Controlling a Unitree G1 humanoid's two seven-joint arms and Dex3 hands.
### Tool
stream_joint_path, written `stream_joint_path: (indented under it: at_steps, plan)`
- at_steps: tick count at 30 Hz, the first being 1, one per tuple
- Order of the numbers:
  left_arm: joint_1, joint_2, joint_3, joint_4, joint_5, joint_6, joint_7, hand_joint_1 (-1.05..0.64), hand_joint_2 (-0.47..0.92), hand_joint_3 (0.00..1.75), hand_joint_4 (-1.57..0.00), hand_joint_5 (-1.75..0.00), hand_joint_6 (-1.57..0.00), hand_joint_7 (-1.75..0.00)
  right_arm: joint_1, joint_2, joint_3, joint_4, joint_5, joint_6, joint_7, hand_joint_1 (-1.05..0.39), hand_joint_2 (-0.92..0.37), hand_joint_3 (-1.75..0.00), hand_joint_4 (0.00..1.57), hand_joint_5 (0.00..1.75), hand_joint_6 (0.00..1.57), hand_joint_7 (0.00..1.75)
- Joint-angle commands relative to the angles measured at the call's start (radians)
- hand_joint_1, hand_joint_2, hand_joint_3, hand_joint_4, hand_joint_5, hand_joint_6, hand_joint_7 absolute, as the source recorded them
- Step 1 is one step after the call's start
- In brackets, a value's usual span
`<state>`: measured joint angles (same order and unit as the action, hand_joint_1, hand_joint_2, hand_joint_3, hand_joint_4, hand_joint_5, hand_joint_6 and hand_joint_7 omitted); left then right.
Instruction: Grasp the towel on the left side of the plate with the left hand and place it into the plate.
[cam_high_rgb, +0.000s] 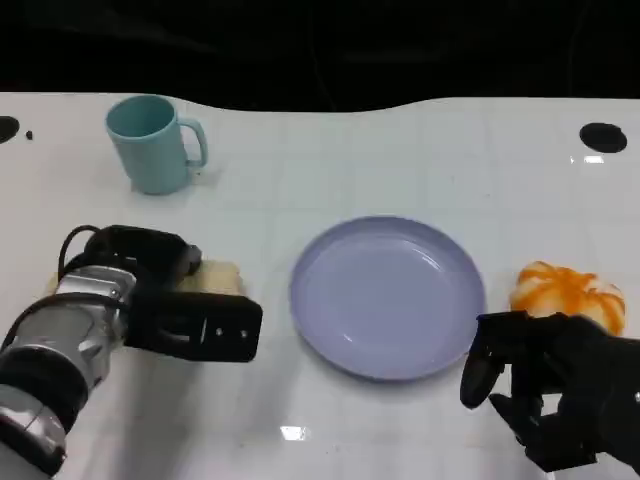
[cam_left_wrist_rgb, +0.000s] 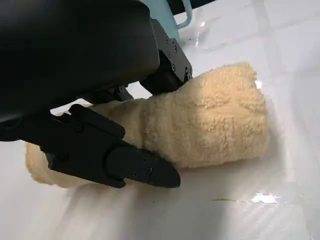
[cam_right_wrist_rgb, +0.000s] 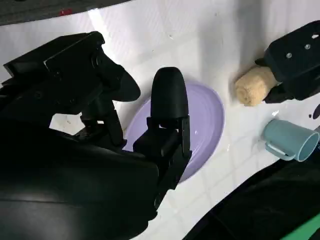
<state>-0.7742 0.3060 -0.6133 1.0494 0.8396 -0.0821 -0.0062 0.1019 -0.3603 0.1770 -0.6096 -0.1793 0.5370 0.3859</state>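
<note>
While the left hand (cam_high_rgb: 190, 310) sits over the towel (cam_high_rgb: 218, 277) at 9 o'clock of the plate (cam_high_rgb: 388, 297), I read the towel as a rolled cylinder of tan, nubby terry cloth lying flat on the glossy white table (cam_high_rgb: 400, 160). In the left wrist view the fingers (cam_left_wrist_rgb: 115, 160) bracket the roll (cam_left_wrist_rgb: 210, 120): one black, hard-shelled finger lies along its near side, another presses its far side by the cup. I judge the hand closing around the towel, which rests on the table. The plate is a smooth, round, lavender dish with a shallow rim, well apart from the roll. At 10 o'clock of the plate stands a matte light-blue cup (cam_high_rgb: 152, 142) with a handle. At 3 o'clock lies an orange-and-white rounded object (cam_high_rgb: 568, 292). The right hand (cam_high_rgb: 545, 385) hovers at 4 o'clock of the plate, fingers loosely curled, holding nothing.
</note>
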Motion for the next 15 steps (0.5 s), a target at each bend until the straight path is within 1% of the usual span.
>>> stream_joint_path:
  at_steps: [1, 2, 3, 4, 5, 6, 7, 9, 10, 11, 14, 15]
  plan:
    - [0.030, 0.019, 0.023, 0.035, -0.044, -0.091, 0.092, -0.28, 0.92, 0.22, -0.68, -1.47, -0.86, -0.72, -0.009, -0.009, 0.009, -0.011, -0.007, 0.006, -0.004, 0.00, -0.56, -1.08, 0.75, 1.75, 0.70, 1.43]
    - [0.035, 0.024, 0.039, 0.036, -0.060, -0.115, 0.133, -0.26, 0.92, 0.23, -0.67, -1.61, -0.75, -1.02, -0.012, -0.007, 0.012, -0.010, -0.009, 0.008, -0.005, 0.00, -0.56, -1.08, 0.74, 1.75, 0.70, 1.43]
    - [0.038, 0.027, 0.049, 0.038, -0.070, -0.131, 0.161, -0.24, 0.92, 0.26, -0.73, -1.69, -0.68, -1.36, -0.013, -0.006, 0.014, -0.011, -0.011, 0.011, -0.006, 0.00, -0.56, -1.08, 0.75, 1.75, 0.69, 1.43]
    - [0.038, 0.028, 0.054, 0.039, -0.076, -0.137, 0.177, -0.23, 0.92, 0.27, -0.75, -1.72, -0.65, -1.48, -0.015, -0.004, 0.015, -0.013, -0.011, 0.017, -0.006, 0.00, -0.56, -1.08, 0.75, 1.75, 0.69, 1.43]
    - [0.038, 0.027, 0.060, 0.036, -0.082, -0.142, 0.198, -0.21, 0.92, 0.27, -0.77, -1.73, -0.64, -1.54, -0.015, 0.000, 0.014, -0.012, -0.008, 0.020, -0.007, -0.01, -0.56, -1.08, 0.75, 1.75, 0.69, 1.43]
    - [0.038, 0.027, 0.063, 0.035, -0.084, -0.146, 0.211, -0.19, 0.91, 0.28, -0.80, -1.74, -0.67, -1.47, -0.015, 0.002, 0.013, -0.011, -0.006, 0.021, -0.008, 0.00, -0.56, -1.08, 0.74, 1.75, 0.69, 1.43]
    - [0.037, 0.025, 0.068, 0.032, -0.087, -0.148, 0.223, -0.19, 0.91, 0.28, -0.81, -1.74, -0.68, -1.45, -0.015, 0.004, 0.014, -0.009, -0.005, 0.021, -0.009, 0.00, -0.56, -1.08, 0.73, 1.75, 0.69, 1.43]
    - [0.034, 0.021, 0.079, 0.019, -0.094, -0.152, 0.235, -0.21, 0.91, 0.28, -0.83, -1.75, -0.66, -1.47, -0.018, 0.004, 0.016, -0.004, -0.006, 0.021, -0.010, 0.00, -0.56, -1.08, 0.72, 1.75, 0.69, 1.43]
    - [0.033, 0.018, 0.087, 0.010, -0.100, -0.156, 0.240, -0.23, 0.92, 0.28, -0.82, -1.75, -0.59, -1.63, -0.019, 0.003, 0.017, 0.000, -0.006, 0.018, -0.011, 0.00, -0.57, -1.07, 0.73, 1.75, 0.69, 1.42]
    - [0.033, 0.017, 0.092, 0.004, -0.104, -0.160, 0.243, -0.23, 0.92, 0.28, -0.82, -1.75, -0.55, -1.70, -0.019, 0.003, 0.017, 0.003, -0.006, 0.015, -0.011, 0.00, -0.57, -1.07, 0.73, 1.75, 0.69, 1.42]
    - [0.020, -0.014, 0.121, -0.053, -0.138, -0.133, 0.217, -0.22, 0.92, 0.28, -0.82, -1.75, -0.55, -1.74, -0.016, 0.002, 0.010, 0.006, 0.001, 0.013, -0.012, -0.01, -0.57, -1.06, 0.73, 1.75, 0.69, 1.41]
    - [0.019, -0.021, 0.127, -0.072, -0.146, -0.122, 0.207, -0.22, 0.89, 0.34, -0.83, -1.75, -0.55, -1.74, -0.015, 0.002, 0.007, 0.008, 0.003, 0.010, -0.012, -0.01, -0.57, -1.06, 0.73, 1.75, 0.69, 1.41]
